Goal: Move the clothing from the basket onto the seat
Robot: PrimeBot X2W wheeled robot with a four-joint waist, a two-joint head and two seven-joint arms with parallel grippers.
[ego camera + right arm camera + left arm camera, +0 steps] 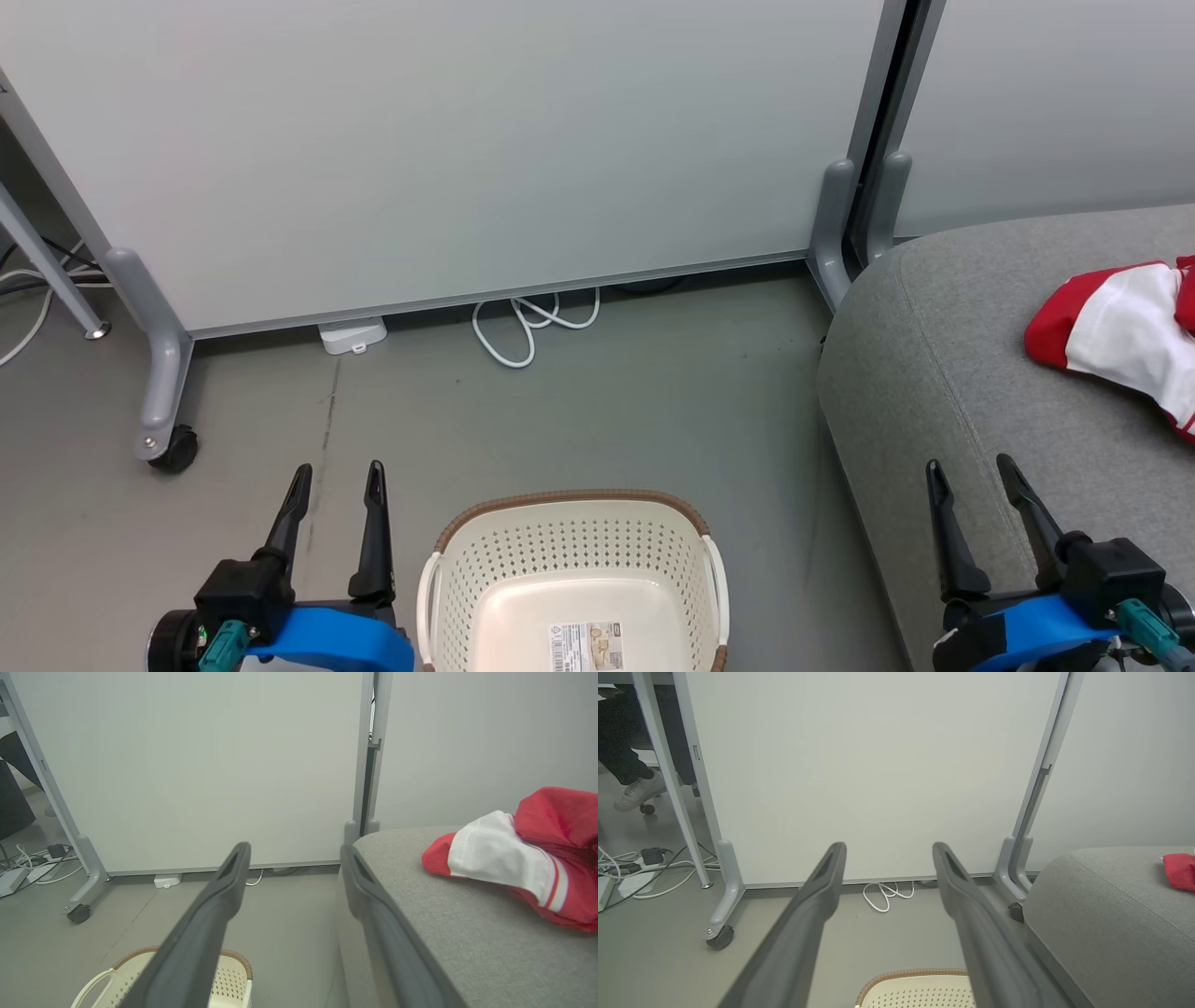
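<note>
The clothing point(1116, 336) lies in a crumpled red-and-white heap on the seat point(943, 373), far right in the head view and cut off by the picture's right edge, so I cannot tell whether the heap is one garment or two. The part that shows has its long axis roughly left to right across the cushion, slanting nearer toward the right. Its rounded end, red with a broad white panel behind it, points left toward the seat's rounded edge and the floor point(579, 411) beyond. The right wrist view shows the same heap resting flat on the grey weave, with thin stripes beside the white panel. Left of the seat and well apart from the heap, the basket point(569, 499) stands on the floor, and its bottom shows bare around the label sticker point(585, 647); its near part is out of the picture. By that, the move looks done or almost done, with nothing red left in the basket as far as can be seen. The left gripper point(338, 469) hangs just left of the basket and the right gripper point(970, 465) over the seat's near left edge, both with fingers spread and empty.
</note>
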